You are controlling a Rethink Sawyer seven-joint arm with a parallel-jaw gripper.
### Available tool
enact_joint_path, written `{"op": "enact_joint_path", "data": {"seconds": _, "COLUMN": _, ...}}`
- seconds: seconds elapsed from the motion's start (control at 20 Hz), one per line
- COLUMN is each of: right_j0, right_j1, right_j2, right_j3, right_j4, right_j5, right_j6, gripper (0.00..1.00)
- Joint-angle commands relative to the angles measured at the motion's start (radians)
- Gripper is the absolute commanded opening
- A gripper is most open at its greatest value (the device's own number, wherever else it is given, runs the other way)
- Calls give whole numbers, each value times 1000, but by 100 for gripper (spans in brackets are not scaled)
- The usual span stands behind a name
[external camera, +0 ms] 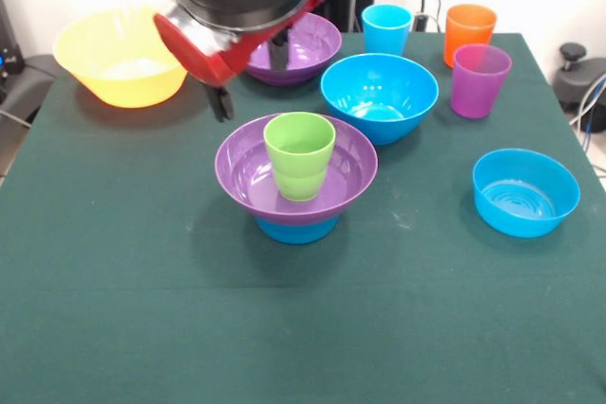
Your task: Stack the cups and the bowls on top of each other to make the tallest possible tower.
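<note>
While the desk [114, 328] lay bare along its near edge, the far half was crowded: yellow bowl [121, 68] far left, purple bowl [301, 47], big blue bowl [379, 96], three cups and a small blue bowl [525, 192] right. The tower [296, 182], green cup [299, 155] uppermost, stood just below the end effector [251, 78], fingers apart and empty.
</note>
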Motion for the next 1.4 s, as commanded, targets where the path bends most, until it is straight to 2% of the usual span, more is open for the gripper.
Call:
{"op": "enact_joint_path", "data": {"seconds": 0.05, "right_j0": -11, "right_j1": -25, "right_j2": 53, "right_j3": -30, "right_j4": -205, "right_j5": 135, "right_j6": -461, "gripper": 100}}
{"op": "enact_joint_path", "data": {"seconds": 0.4, "right_j0": -26, "right_j1": -35, "right_j2": 82, "right_j3": -31, "right_j4": -265, "right_j5": 176, "right_j6": -522, "gripper": 100}}
{"op": "enact_joint_path", "data": {"seconds": 0.9, "right_j0": -34, "right_j1": -33, "right_j2": 123, "right_j3": -36, "right_j4": -297, "right_j5": 188, "right_j6": -514, "gripper": 100}}
{"op": "enact_joint_path", "data": {"seconds": 1.1, "right_j0": -48, "right_j1": -15, "right_j2": 147, "right_j3": -25, "right_j4": -214, "right_j5": 160, "right_j6": -401, "gripper": 100}}
{"op": "enact_joint_path", "data": {"seconds": 1.4, "right_j0": -58, "right_j1": -6, "right_j2": 137, "right_j3": 5, "right_j4": -135, "right_j5": 125, "right_j6": -301, "gripper": 100}}
